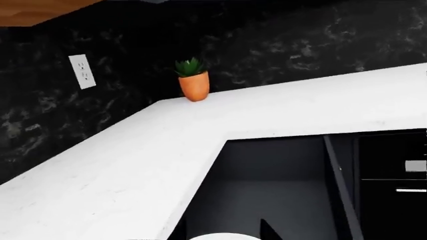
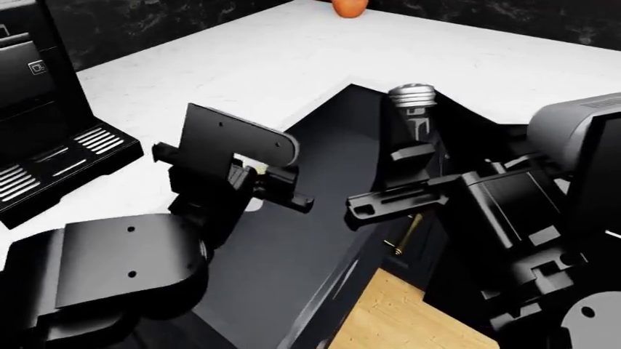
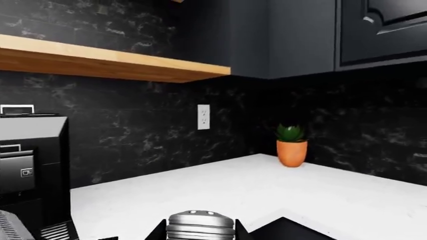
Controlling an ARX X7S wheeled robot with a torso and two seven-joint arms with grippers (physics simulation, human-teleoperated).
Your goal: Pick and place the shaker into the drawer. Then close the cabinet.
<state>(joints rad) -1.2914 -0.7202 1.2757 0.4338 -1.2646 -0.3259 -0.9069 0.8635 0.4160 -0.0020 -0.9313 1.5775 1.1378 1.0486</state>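
While the right gripper (image 2: 415, 149) pinches the shaker (image 2: 414, 109) upright, ribbed silver cap uppermost, the body hangs over the open drawer (image 2: 321, 211) near its far corner. Right wrist view confirms: cap (image 3: 200, 226) sits between the two dark fingers, one on each side.

Left gripper (image 2: 281, 185) hovers just beside the countertop (image 2: 243, 65) edge, over the drawer's near side. Holds a white object between its fingers.

Outward: white L-shaped countertop wraps the cavity; potted plant (image 1: 193, 80) in an orange pot at the back corner; wall outlet (image 1: 82, 71) on the dark marbled backsplash; black coffee machine (image 2: 43, 102) at the counter's left.

Step in hand, by my reading: transport done, placement pending. Next move likely calls for lowering the shaker straight into the dark interior, clear of the drawer walls, then releasing. Cabinet (image 2: 330, 291) front still to be pushed shut afterward; the left arm looks well placed for that.
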